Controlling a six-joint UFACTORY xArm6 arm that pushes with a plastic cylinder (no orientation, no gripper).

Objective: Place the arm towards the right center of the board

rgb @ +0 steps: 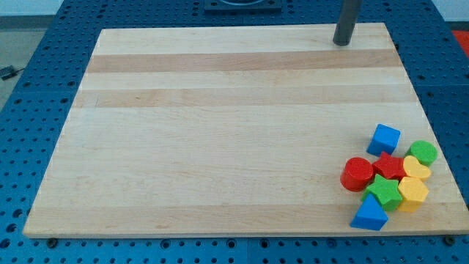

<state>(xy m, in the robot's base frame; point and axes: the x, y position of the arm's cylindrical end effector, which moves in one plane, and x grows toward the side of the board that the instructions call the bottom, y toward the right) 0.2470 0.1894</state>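
My tip (341, 42) rests on the wooden board (220, 132) near its top edge, towards the view's right. It is far above the cluster of blocks at the board's bottom right and touches none of them. The cluster holds a blue cube (384, 138), a green cylinder (423, 152), a red cylinder (357, 174), a red star (390, 167), a yellow heart (416, 169), a green star (384, 192), a yellow hexagon (412, 193) and a blue triangle (369, 214). The blocks sit tight against one another.
The board lies on a blue perforated table (44, 44). A dark fixture (242, 5) shows at the view's top, beyond the board's top edge.
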